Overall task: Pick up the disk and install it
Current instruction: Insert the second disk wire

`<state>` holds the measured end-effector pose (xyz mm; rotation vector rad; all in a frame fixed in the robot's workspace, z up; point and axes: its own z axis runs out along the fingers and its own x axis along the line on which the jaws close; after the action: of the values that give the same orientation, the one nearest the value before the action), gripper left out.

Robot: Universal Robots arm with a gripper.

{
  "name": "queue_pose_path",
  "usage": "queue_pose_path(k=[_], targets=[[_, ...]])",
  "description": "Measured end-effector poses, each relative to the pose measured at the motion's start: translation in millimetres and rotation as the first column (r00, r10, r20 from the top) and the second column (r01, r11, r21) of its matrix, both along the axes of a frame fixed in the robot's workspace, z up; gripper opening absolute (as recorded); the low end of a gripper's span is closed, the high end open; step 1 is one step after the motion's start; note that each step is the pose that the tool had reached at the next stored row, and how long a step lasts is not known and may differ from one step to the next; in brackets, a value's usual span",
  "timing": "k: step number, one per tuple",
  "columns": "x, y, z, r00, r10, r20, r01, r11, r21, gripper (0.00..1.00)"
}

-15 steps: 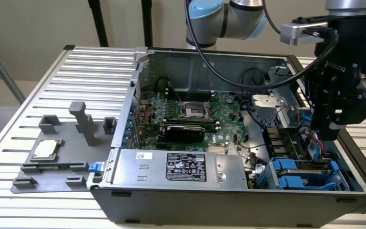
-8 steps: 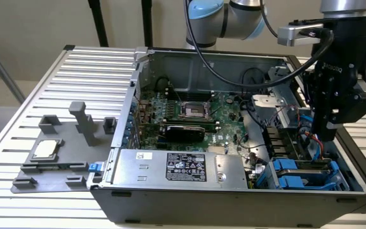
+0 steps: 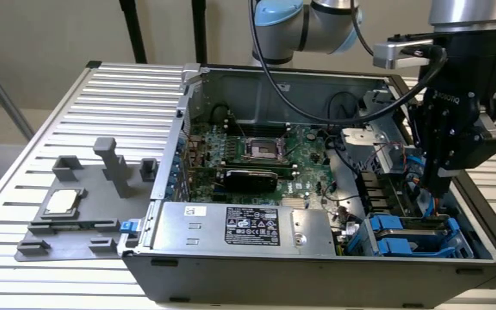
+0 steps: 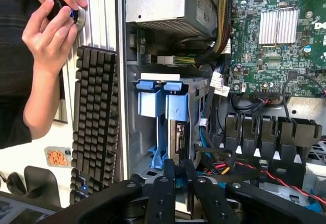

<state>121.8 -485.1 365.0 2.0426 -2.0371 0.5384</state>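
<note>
The disk (image 4: 179,138) stands edge-on in the blue drive cage (image 4: 153,102) at the corner of the open computer case, its grey side and connector showing inside a blue carrier. My gripper (image 4: 179,184) reaches down to it, and the two black fingers (image 4: 162,196) stand close together just beyond the carrier's end. In the exterior view my gripper (image 3: 438,188) hangs low over the drive bay (image 3: 407,237) at that view's right, just inside the case wall.
A person's hands (image 4: 51,25) hold a small round device beside a black keyboard (image 4: 94,127) outside the case. The power supply (image 3: 239,226), motherboard (image 3: 257,152) and loose red and black cables (image 4: 265,173) crowd the bay. A grey jig with a silver chip (image 3: 62,201) lies on the table.
</note>
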Motion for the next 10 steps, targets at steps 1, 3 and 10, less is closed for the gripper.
queue_pose_path(k=[1,3,10], targets=[[-0.2,0.0,-0.1,1.0000,0.000,0.0000,0.000,1.0000,-0.0002,0.18],[-2.0,-0.3,-0.2,1.0000,0.000,0.0000,0.000,1.0000,0.0006,0.16],[-13.0,-8.9,-0.5,1.0000,0.000,0.0002,0.000,0.9979,0.0650,0.16]])
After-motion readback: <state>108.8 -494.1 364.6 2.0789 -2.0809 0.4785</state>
